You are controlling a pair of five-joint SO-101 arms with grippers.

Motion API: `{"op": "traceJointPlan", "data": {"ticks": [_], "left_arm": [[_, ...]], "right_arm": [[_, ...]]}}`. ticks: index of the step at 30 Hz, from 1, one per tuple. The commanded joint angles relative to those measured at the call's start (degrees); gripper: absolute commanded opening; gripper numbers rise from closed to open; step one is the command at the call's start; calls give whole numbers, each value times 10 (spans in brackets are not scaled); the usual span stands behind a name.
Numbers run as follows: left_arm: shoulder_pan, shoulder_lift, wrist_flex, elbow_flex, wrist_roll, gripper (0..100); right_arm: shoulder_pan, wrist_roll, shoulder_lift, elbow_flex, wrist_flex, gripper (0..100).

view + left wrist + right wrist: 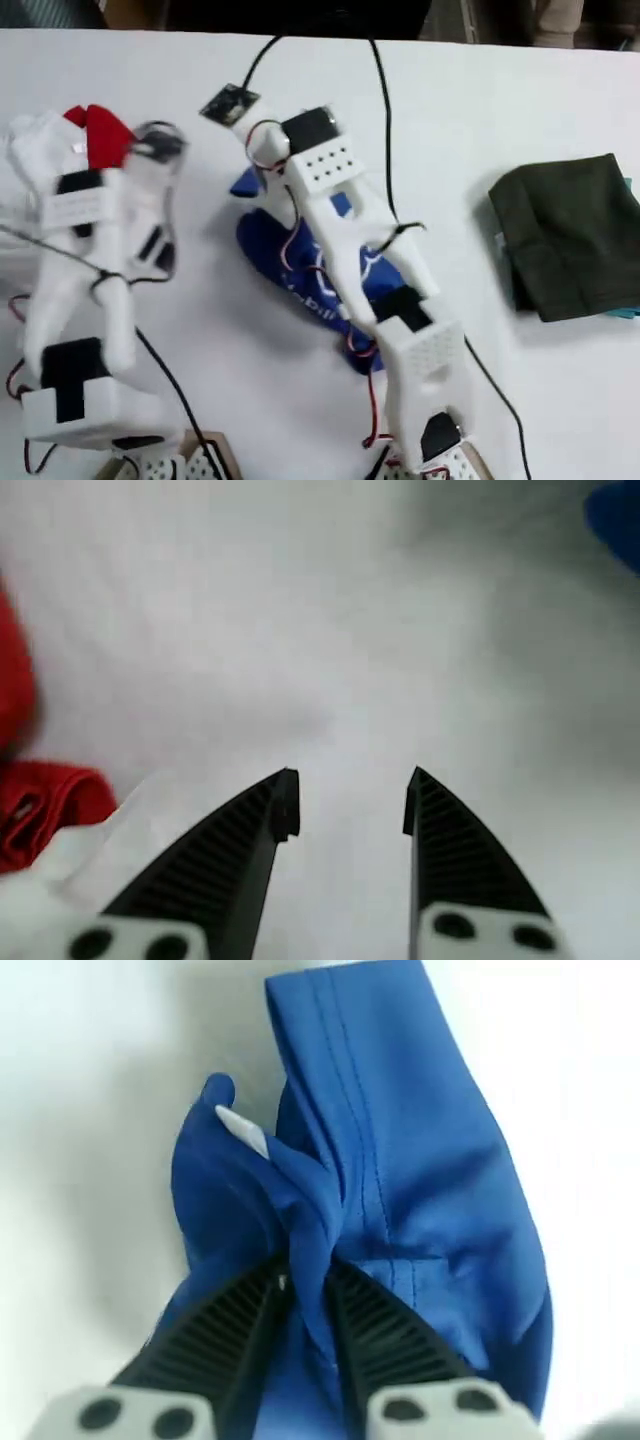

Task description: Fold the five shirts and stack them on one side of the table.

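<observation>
Right claw (310, 1285) is pinched on a raised fold of the blue shirt (420, 1160), jaws nearly together with cloth bunched between them. Left claw (350, 800) is spread, nothing in it, hovering over bare table (450, 100).

High view geometry:
- The blue shirt is crumpled mid-table under the right arm, long axis roughly 11-to-5. The pinch is at the 11 o'clock end.
- The dark green folded shirt (570, 235) sits at 3 o'clock of the blue one, well apart, against the table's 3 o'clock edge. A teal cloth edge (625, 312) peeks out beneath it, so we judge that's the stack side.
- The red shirt (105, 130) lies at 10 o'clock of the blue one, just beside the left claw and not gripped.

Our read on the next move:
- The blue shirt isn't flat, so it needs spreading before any fold. The right arm owns it.
- The left claw is the nearer free one. The blue shirt lies toward 3 o'clock from it, with a corner visible in its own wrist camera.
- Open room: a bare strip between blue shirt and stack, more toward 12 o'clock.
- Risks: cables trail across the blue shirt and could snag. A one-point pinch may just drag the bundle.
</observation>
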Motion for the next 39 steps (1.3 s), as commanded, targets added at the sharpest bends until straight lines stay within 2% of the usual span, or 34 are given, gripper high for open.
{"op": "traceJointPlan", "data": {"ticks": [1, 3, 13, 18, 25, 29, 34, 39], "left_arm": [[76, -25, -47, 16, -5, 199], [105, -25, -78, 27, -4, 199], [242, -20, -156, 33, 27, 199], [234, 47, -214, 7, 24, 199], [222, 182, -215, -84, 18, 197], [230, 207, -186, -129, 20, 187], [238, 205, -113, -189, 20, 15], [222, 187, 15, -274, 20, 26]], "right_arm": [[40, -3, -72, 33, 2, 122], [69, -3, -80, 42, 1, 158], [232, 1, -80, 42, -2, 161], [281, 2, -80, 59, -2, 161], [287, 2, -80, 104, -7, 161], [284, 2, -80, 126, -26, 161], [283, 2, -80, 154, -51, 161], [283, 2, -83, 153, -51, 161]]}}
